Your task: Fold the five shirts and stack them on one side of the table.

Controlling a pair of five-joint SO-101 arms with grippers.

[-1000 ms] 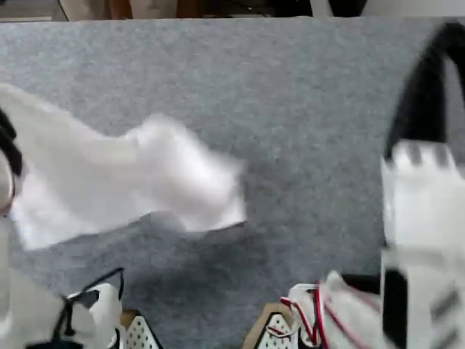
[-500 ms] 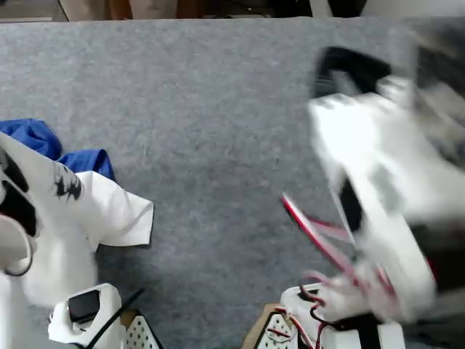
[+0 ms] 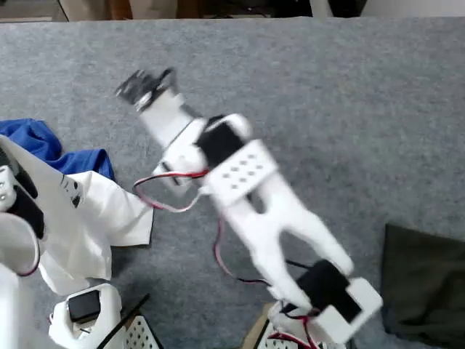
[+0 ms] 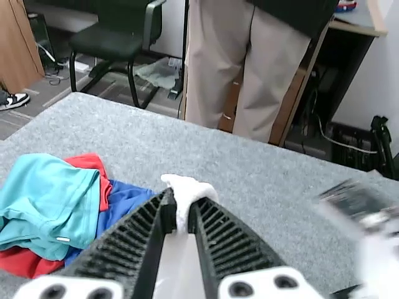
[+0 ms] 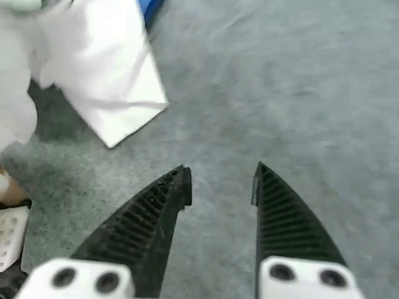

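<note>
The left pincer (image 4: 181,203) is clamped tight on a small bunch of the white shirt (image 4: 186,187), at the left side of the tabletop (image 3: 341,87); the rest of that shirt hangs & spreads below it, one corner flat on the grey, its far edge seemingly over the blue shirt (image 3: 40,142). The right pincer (image 5: 221,171) is partly open w/ nothing in it, above bare tabletop, near the white shirt's free corner but apart from it; its arm is stretched across from the right.

Risks, by judgement: the grip is only a thin pinch of cloth, so a hard pull could slip it out; the white shirt overlaps the blue one, so dragging it may tow the blue along & upset the heap w/ the teal shirt (image 4: 47,199) and red shirt (image 4: 84,163); the arms are near each other, so a grab by the right one could knock the left, or catch two layers & bunch the fold.

Hard to tell: in the high view the white shirt is cut off at the edge & partly under the left arm, so which way it lies is unclear; the dark shirt (image 3: 425,280) at the right is cut off too; folded or not can't be said.
</note>
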